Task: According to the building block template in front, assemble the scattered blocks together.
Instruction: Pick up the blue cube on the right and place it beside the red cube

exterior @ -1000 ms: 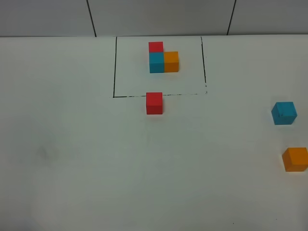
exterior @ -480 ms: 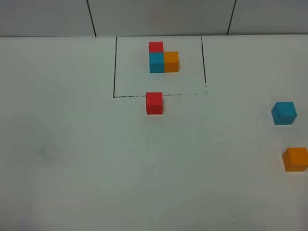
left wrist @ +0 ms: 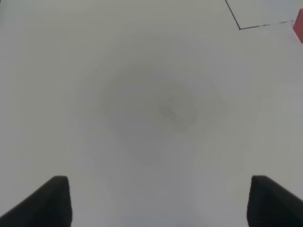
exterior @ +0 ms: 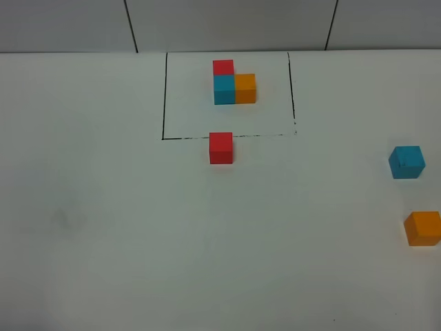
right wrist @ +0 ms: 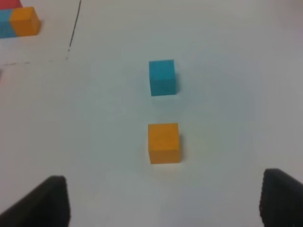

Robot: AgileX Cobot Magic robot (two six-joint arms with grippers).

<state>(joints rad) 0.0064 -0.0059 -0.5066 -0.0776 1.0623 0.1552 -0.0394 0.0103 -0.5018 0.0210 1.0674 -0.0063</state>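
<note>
White tabletop (exterior: 103, 241) lies beneath both grippers. The right gripper (right wrist: 165, 201) hangs spread wide and empty, with the orange block (right wrist: 164, 143) just ahead of it and the cyan-blue block (right wrist: 162, 77) beyond. The left gripper (left wrist: 161, 203), equally spread, has the red block (exterior: 221, 148) well ahead to its right, and the building block template (exterior: 234, 86) lies beyond that.
</note>
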